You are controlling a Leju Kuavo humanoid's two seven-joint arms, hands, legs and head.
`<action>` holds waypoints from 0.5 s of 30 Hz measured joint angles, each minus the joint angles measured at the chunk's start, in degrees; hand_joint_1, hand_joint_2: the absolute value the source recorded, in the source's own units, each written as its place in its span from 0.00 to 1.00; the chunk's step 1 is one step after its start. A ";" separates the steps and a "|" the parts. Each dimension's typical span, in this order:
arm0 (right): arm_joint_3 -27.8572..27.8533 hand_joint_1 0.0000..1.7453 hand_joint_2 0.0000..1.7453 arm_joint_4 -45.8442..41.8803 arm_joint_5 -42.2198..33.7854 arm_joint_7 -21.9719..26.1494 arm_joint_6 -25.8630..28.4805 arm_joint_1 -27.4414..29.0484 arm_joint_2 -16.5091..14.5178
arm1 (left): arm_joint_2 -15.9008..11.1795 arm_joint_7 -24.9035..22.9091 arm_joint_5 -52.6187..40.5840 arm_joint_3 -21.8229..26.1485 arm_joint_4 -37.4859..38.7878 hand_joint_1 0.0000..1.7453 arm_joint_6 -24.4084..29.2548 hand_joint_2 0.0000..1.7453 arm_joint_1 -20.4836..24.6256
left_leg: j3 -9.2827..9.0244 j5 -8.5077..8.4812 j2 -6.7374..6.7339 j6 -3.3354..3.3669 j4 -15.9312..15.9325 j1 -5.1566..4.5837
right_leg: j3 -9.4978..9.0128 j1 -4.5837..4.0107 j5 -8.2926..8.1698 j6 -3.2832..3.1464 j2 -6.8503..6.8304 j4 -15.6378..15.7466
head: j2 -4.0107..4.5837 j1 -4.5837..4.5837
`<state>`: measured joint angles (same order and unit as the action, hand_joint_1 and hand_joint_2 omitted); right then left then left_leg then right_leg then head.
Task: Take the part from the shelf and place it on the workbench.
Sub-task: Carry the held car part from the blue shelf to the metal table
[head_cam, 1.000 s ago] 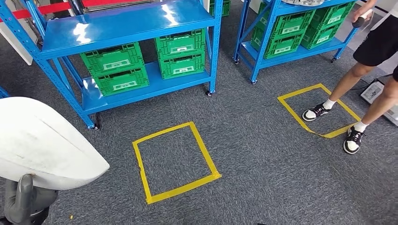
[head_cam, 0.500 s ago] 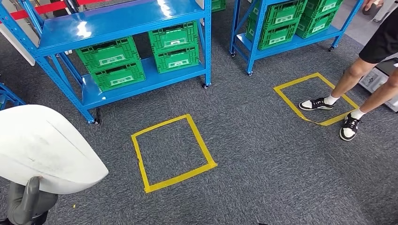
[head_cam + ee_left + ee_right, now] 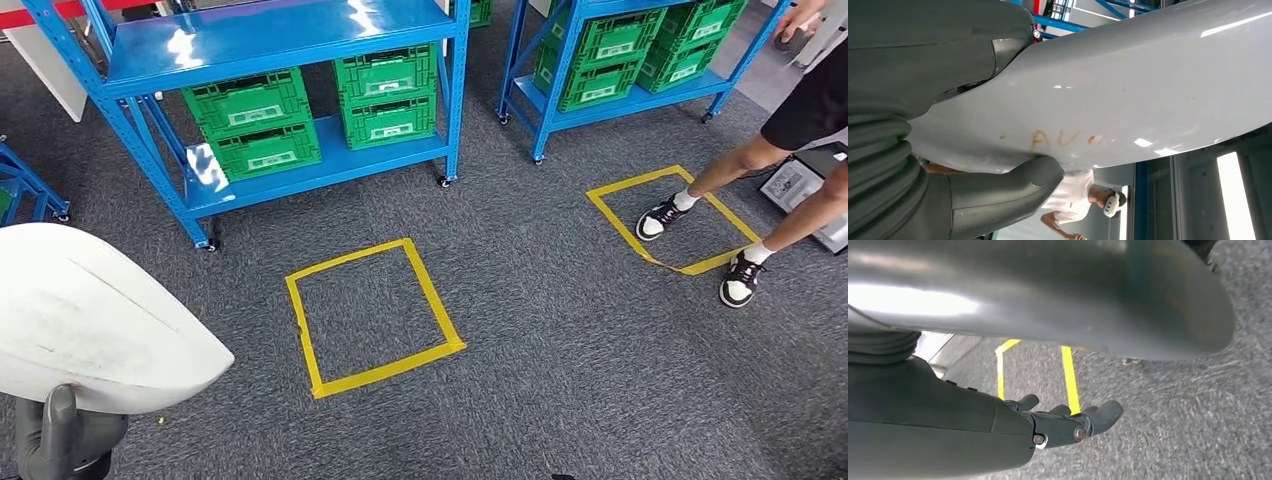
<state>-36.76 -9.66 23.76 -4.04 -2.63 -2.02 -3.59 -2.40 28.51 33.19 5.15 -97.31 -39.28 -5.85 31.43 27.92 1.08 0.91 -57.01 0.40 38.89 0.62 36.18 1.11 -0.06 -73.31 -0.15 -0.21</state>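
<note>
A large white curved part fills the lower left of the head view. My left hand grips it from beneath. In the left wrist view the part is a smooth pale shell with faint orange letters, clamped between my left hand's thumb and its fingers. My right hand hangs over the grey carpet with its fingers apart and nothing in it.
A blue shelf with green crates stands ahead, and a second blue shelf is at the right. Two yellow tape squares mark the carpet. A person's shoes stand on the right square.
The whole picture has shifted, so the camera has moved. The person's feet have stepped a little. The white part stays in my left hand.
</note>
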 joint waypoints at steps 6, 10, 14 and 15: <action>0.04 0.00 0.00 0.00 -0.16 2.74 -1.19 -0.13 0.99 | 1.55 -0.36 0.08 0.29 0.08 1.00 -0.86 1.00 0.20 | 2.19 -0.48 3.00 -1.13 -2.12 -0.04 | -8.38 0.32 -5.54 -0.48 2.50 13.95 | 0.00 -0.01; 0.04 0.00 0.00 0.00 -0.68 2.85 -1.69 -0.26 1.13 | 1.70 -0.51 0.71 0.89 0.06 1.00 -1.33 1.00 0.40 | 3.14 -0.87 3.54 -2.75 -2.43 0.09 | -8.26 0.07 -6.24 -2.30 0.83 14.76 | 0.00 0.02; 0.04 0.00 0.00 0.00 -1.34 2.19 -1.75 -0.16 1.13 | 1.68 -0.56 0.20 1.22 0.03 1.00 -1.47 1.00 1.40 | 7.87 5.83 -0.38 -3.78 -13.62 0.15 | -7.56 0.15 -7.02 -3.36 -1.75 15.12 | 0.00 0.46; 0.04 0.00 0.00 0.00 -1.42 2.07 -1.70 -0.10 1.13 | 1.68 -0.56 0.14 1.24 0.04 1.00 -1.47 1.00 1.50 | 8.85 7.03 -0.63 -3.91 -16.51 0.20 | -7.33 0.10 -7.12 -3.38 -2.43 15.09 | 0.00 0.46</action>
<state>-36.72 -9.66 22.34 -1.97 -4.33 -2.12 -2.46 -0.72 27.94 33.32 6.38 -97.27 -40.74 -4.35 40.29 34.96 0.45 -2.99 -73.52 0.61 31.55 0.72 29.06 -2.27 -2.49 -58.22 -0.15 0.26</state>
